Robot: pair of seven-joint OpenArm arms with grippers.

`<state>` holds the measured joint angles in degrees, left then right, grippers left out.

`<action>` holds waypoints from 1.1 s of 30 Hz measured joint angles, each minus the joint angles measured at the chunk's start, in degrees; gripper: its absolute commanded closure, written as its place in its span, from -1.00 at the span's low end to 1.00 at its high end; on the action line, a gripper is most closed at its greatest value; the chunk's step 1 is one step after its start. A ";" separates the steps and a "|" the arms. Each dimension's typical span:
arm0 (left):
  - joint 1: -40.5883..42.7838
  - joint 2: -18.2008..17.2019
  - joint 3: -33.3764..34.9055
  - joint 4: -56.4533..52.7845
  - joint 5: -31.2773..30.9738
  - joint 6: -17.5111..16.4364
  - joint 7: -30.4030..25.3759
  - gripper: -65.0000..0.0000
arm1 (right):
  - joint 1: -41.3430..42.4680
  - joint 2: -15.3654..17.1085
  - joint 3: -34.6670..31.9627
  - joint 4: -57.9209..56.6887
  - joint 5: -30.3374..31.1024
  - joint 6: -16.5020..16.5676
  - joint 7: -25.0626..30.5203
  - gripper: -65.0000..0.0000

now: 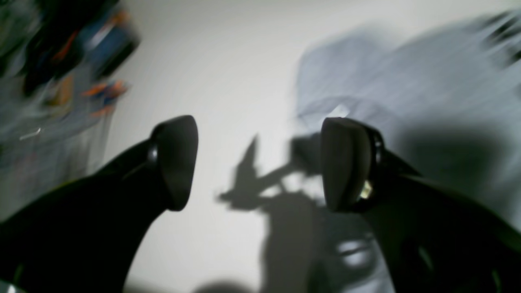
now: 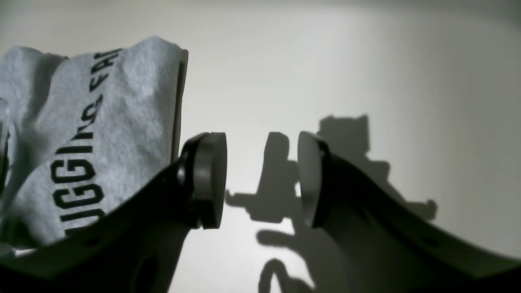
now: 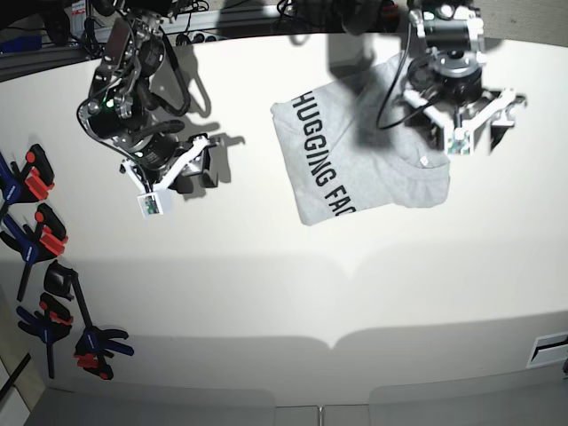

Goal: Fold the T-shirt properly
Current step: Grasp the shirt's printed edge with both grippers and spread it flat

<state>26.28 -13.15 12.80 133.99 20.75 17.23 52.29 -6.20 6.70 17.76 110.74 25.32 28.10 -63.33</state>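
Observation:
The light grey T-shirt (image 3: 355, 155) lies partly folded on the white table (image 3: 266, 293), with black lettering facing up along its left side. It also shows in the right wrist view (image 2: 122, 122) and, blurred, in the left wrist view (image 1: 407, 81). My left gripper (image 3: 475, 124) hovers over the shirt's right edge, open and empty (image 1: 260, 162). My right gripper (image 3: 191, 169) is open and empty (image 2: 260, 179) over bare table, well to the left of the shirt.
Several blue, black and orange clamps (image 3: 35, 240) lie along the table's left edge and other clutter shows blurred in the left wrist view (image 1: 81, 49). Cables and a rail (image 3: 222, 13) run along the back edge.

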 measured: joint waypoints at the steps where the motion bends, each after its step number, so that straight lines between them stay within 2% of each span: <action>1: -0.61 0.00 0.00 0.02 -3.48 -2.51 -1.44 -0.35 | 0.00 0.00 0.02 0.00 0.04 0.00 0.70 0.18; 4: -3.17 0.02 0.11 0.00 -14.82 -9.40 -2.51 -0.35 | -0.02 0.02 0.04 0.00 1.68 0.02 1.81 0.18; 6: -4.55 -0.02 0.11 0.00 -21.11 -11.06 -2.80 -0.35 | -0.11 0.00 -0.02 0.00 5.77 0.57 4.44 0.18; 7: -4.72 -0.07 0.00 0.00 -23.93 -11.34 -2.86 -0.35 | 0.00 0.00 -0.44 0.00 7.21 1.88 5.53 0.19; 10: -4.33 -0.07 0.00 0.00 -32.41 -14.49 -1.31 -0.35 | 1.18 0.13 -3.80 0.00 5.60 2.54 5.14 0.19; 13: -2.93 -0.07 0.04 0.00 -37.07 -18.49 -1.97 -0.35 | 3.50 0.13 -9.70 0.00 2.29 2.54 5.11 0.19; 16: -2.19 -0.22 0.00 -1.55 -39.28 -25.07 -6.19 -0.35 | 7.45 0.15 -16.65 -2.08 -0.15 1.64 5.68 0.19; 17: -2.69 -0.15 0.02 -3.82 -40.24 -25.14 -6.60 -0.35 | 9.09 0.13 -19.06 -3.39 -0.74 1.03 5.84 0.19; 23: -2.89 -0.24 -0.02 -17.44 -43.06 -25.14 -4.46 -0.35 | 18.86 0.46 -30.86 -15.85 -2.47 -3.15 6.86 0.19; 25: -3.02 -0.09 0.13 -21.86 -42.93 -25.49 -4.87 -0.35 | 21.94 0.44 -34.38 -22.03 -2.36 -4.33 8.96 0.19; 27: -2.89 -0.09 0.15 -26.01 -39.50 -26.88 -6.38 -0.35 | 24.52 -0.28 -37.11 -29.18 -2.80 -4.76 11.72 0.19; 31: -3.76 0.28 0.37 -30.93 -31.17 -28.26 -11.28 -0.35 | 27.54 -4.55 -40.74 -43.32 -9.05 -4.98 12.09 0.19; 33: -4.74 0.13 0.39 -32.94 -26.36 -28.94 -13.62 -0.35 | 27.02 -6.51 -41.35 -46.10 -12.26 -5.16 13.84 0.19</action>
<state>21.54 -13.02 13.19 101.06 -5.61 -11.70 38.68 20.82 0.19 -23.59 64.64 13.06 22.94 -49.50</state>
